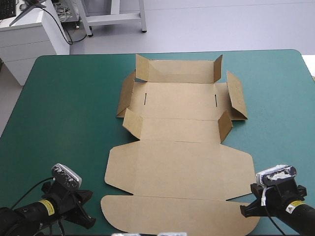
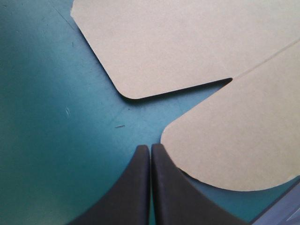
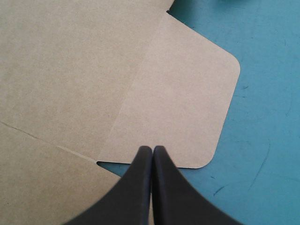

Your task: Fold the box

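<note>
My left claw [image 2: 150, 149] and right claw [image 3: 153, 150], both clenched and empty, flank the box [image 1: 179, 162] at the frame's lower corners; its long axis runs upward.

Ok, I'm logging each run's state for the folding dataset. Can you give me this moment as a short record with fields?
box: brown cut sheet, near panels flat on the table, far-end flaps partly raised
table: teal-green cover
left end effector: shut, holding nothing, tips over the cover beside a rounded flap at the box's near left
right end effector: shut, holding nothing, tips at the edge of a rounded flap at the box's near right
folding progress: walls not yet tucked
</note>
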You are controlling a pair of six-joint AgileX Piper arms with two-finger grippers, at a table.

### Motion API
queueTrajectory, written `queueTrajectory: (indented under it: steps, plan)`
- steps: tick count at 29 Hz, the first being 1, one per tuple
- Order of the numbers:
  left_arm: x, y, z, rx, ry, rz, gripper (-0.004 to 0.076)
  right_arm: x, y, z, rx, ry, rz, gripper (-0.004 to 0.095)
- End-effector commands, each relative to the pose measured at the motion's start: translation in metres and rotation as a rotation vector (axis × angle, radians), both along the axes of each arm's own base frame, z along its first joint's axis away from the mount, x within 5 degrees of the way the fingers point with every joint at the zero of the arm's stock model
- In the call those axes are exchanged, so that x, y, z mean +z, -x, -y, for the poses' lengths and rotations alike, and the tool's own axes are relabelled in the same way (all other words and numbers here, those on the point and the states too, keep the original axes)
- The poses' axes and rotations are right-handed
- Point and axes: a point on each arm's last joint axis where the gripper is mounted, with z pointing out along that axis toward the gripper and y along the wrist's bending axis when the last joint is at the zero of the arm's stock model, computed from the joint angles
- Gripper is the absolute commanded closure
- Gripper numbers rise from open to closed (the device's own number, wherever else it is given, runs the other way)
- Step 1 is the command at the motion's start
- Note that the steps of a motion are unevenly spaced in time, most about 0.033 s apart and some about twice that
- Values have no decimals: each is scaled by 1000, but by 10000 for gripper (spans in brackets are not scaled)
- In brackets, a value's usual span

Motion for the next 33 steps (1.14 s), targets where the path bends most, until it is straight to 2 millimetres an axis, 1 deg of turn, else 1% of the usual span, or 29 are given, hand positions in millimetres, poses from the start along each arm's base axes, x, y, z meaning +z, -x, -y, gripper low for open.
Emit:
queueTrajectory:
  steps: [1,15,17,18,20,24,25,26,27,29,33]
  plan:
    - [13,-4,2,10,48,62,732,10,-4,-1,-2,-16,59,927]
    - [13,-4,2,10,48,62,732,10,-4,-1,-2,-16,59,924]
    - [13,-4,2,10,48,62,732,10,-4,-1,-2,-16,59,899]
    - [13,-4,2,10,48,62,732,10,-4,-1,-2,-16,59,863]
    - [13,-4,2,10,48,62,732,10,-4,-1,-2,-16,59,761]
    - [13,-4,2,10,48,62,732,10,-4,-1,-2,-16,59,465]
    - [13,-4,2,10,48,62,732,10,-4,-1,-1,-15,57,367]
    - [13,-4,2,10,48,62,732,10,-4,-1,-1,-15,57,311]
    - [13,-4,2,10,48,62,732,9,-3,-1,-4,-19,50,219]
    - [13,-4,2,10,48,62,732,9,-2,-1,-1,-18,39,194]
    - [13,-4,2,10,48,62,732,14,-2,-1,-37,-60,27,194]
